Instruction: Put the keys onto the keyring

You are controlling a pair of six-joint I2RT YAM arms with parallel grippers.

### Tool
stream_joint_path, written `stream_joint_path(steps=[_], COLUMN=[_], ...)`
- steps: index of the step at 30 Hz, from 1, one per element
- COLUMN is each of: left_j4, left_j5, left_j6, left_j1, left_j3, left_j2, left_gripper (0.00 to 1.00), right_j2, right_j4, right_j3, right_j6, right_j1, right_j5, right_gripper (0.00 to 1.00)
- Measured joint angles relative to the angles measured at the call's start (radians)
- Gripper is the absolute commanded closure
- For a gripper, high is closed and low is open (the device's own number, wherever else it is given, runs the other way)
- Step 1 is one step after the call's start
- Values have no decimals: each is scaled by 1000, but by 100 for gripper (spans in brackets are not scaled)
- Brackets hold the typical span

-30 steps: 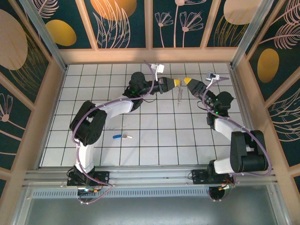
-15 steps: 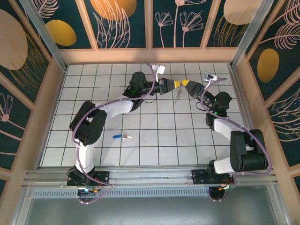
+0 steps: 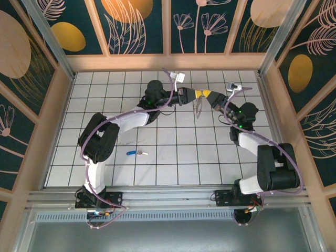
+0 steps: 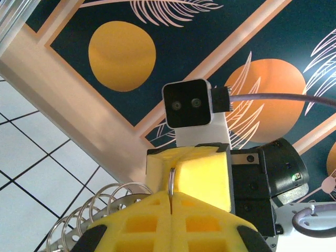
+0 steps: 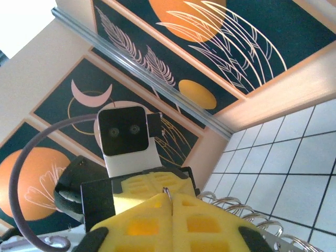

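**Top view, upper centre.** The left gripper [image 3: 199,94] and right gripper [image 3: 207,94] meet tip to tip. Each is pinched closed on the thin metal ring [image 4: 171,181] of the keyring [image 3: 199,108], which shows just below them. The blue-handled tool [image 3: 137,153] lies on the white tiled table [image 3: 173,157], lower left of centre, well apart from both grippers.

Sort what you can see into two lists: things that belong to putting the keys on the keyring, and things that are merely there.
Belongs to the job: keyring; left gripper and right gripper, both shut on it.
Merely there: blue-handled tool; tiled table; purple cables; painted wall panels.
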Motion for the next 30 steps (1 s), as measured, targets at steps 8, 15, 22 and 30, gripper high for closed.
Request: stream_joint_path(steps=[8,15,22,30], left_j4=[7,81,146,214], left_j5=[-51,-166,-213,-242], left_j6=[-2,-39,-100,-156], left_j1=[-1,-1,-1,-6], left_j3=[-24,-104,-132,-132], left_j2=[-29,-90,-91,-86], left_gripper=[68,66,66,66], right_j2=[1,13,48,126], right_j4=[14,59,152,301], right_j3=[0,0,0,1], right_j6=[5,35,104,222], right_j1=[2,2,2,16], right_j5=[-3,-2,24,92], right_gripper=[100,100,100,100])
